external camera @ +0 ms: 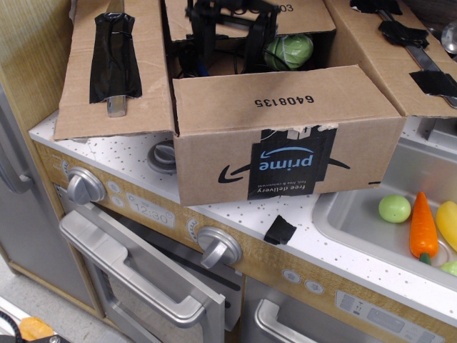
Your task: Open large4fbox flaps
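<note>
White speckled counter [235, 221] of a toy kitchen carries the box [285, 153], which sits toward the counter's back left, its front wall set back a little from the front edge, with the sink [357, 214] at the right. Oven knobs [218, 246] and a door handle [136, 275] run below the front edge.

Two flaps are already turned out: the left flap [114, 68] leans over the left end of the counter, the right flap [389, 50] spreads toward the right, while the far flap [300, 21] still lies inward over the back of the opening. The near flap [285, 100], printed 6408135, lies roughly level across the front of the opening, so by my judgement it and the far flap are the two left.

The gripper [232, 36] hangs over the opening near the far flap, its two dark fingers [260, 39] standing apart with nothing between them. A green ball [289, 50] lies inside, just beside it.

Risks from here: the box looks light and unanchored, so pulling on the near flap could drag or tip it toward the front edge. Fingers reaching down could also snag the dark cables inside or knock the ball. The loose black tape scrap [280, 230] near the front edge may stick to anything sliding over it.
</note>
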{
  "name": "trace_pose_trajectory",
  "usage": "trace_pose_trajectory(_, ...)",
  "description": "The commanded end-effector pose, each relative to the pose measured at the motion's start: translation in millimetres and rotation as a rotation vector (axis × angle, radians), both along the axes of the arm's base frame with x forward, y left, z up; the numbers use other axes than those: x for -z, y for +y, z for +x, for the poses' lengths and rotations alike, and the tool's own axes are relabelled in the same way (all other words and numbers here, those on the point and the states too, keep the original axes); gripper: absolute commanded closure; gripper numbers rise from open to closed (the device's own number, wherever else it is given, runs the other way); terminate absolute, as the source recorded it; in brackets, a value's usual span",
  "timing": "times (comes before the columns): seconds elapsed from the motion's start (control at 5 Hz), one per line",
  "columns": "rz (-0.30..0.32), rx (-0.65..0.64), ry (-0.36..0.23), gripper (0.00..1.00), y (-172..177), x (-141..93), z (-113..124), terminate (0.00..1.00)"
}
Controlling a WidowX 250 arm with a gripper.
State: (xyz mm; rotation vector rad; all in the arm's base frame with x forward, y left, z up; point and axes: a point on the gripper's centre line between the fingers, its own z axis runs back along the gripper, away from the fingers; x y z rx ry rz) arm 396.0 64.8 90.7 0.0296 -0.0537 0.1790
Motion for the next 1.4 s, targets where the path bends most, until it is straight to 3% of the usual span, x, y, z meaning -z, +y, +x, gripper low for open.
trace_pose_trajectory(0.0,-0.04,0.031,0.004,0.0,-11.0,-4.1,3.6,0.0)
trace_pose_trajectory(0.2,-0.091,0.049,0.1,0.0,-16.2,-3.0,-1.6,0.0)
trace_pose_trajectory(0.4,-0.101,0.072,0.193,0.0,-23.7,-2.6,-10.0,0.0)
trace_pose_trajectory(0.6,-0.161,0.091,0.265,0.0,-26.3,-11.9,-12.5,0.0)
trace_pose_trajectory(0.8,-0.213,0.066,0.324,0.0,-32.0,-37.2,-15.4,0.0)
trace_pose_trajectory(1.0,-0.248,0.014,0.343,0.0,-39.5,-60.1,-25.4,0.0)
trace_pose_trajectory(1.2,-0.219,-0.057,0.314,0.0,-47.7,-72.8,-42.4,0.0)
